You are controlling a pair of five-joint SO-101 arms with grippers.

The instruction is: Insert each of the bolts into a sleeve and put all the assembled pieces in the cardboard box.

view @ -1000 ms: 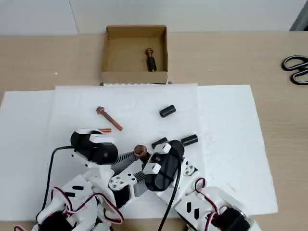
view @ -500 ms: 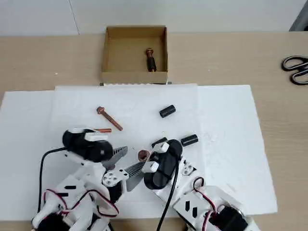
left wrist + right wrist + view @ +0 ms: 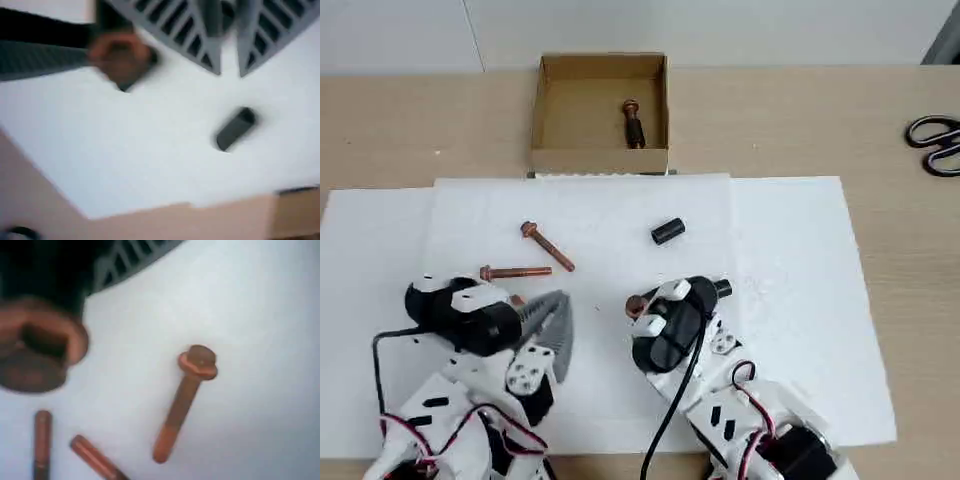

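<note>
Right gripper (image 3: 638, 305) clamped on sleeve with bolt (image 3: 36, 354) in it, near centre of sheet (image 3: 790, 260), left gripper (image 3: 558, 312) just left, my jaws there slightly apart, empty, two loose bolts (image 3: 547, 246) far-left, sleeve (image 3: 667, 231) beyond, box (image 3: 575, 115) far, assembled piece (image 3: 633, 123) inside.

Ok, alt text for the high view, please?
The right tool grips a sleeve with a bolt in it over a white sheet; the left tool is empty. Two loose bolts and a black sleeve lie beyond, with one assembled piece in the cardboard box.
</note>
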